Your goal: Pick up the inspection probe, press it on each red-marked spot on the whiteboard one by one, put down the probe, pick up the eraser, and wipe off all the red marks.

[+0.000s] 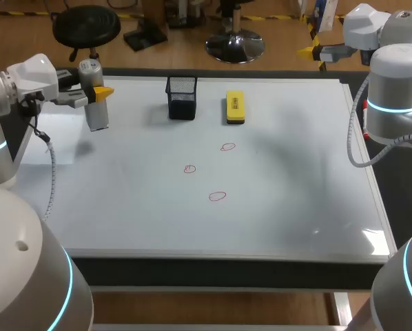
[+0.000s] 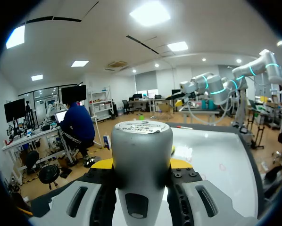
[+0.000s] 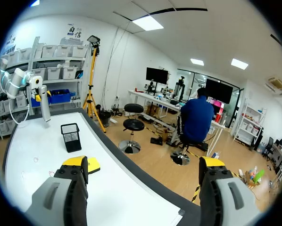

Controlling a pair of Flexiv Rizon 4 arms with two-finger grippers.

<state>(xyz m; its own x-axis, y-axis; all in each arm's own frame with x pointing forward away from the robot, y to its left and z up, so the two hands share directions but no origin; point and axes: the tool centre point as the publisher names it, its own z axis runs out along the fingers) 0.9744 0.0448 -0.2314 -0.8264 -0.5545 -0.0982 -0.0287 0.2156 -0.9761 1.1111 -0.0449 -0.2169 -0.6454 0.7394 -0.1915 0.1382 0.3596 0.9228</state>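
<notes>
Clamped upright between the left gripper's (image 2: pixel 142 165) fingers, the inspection probe (image 1: pixel 96 110) hangs over the whiteboard's (image 1: pixel 295 200) far-left corner. Rightward sit a black mesh cup (image 1: pixel 182 98), the yellow eraser (image 1: pixel 235 107), three red marks (image 1: pixel 218 196) nearer, then the right gripper (image 3: pixel 143 167), fingers spread wide.

Nothing legible; label atop the probe (image 2: pixel 142 160) seems blurred.

right gripper (image 3: pixel 143 165) with fingers spread wide, nothing between them; yellow eraser (image 3: pixel 93 165) well away from and below the fingertips; black mesh basket (image 3: pixel 71 137) ahead on the whiteboard (image 3: pixel 42 188); left gripper (image 3: pixel 39 90) holds the inspection probe (image 3: pixel 45 109) upright beyond it.
</notes>
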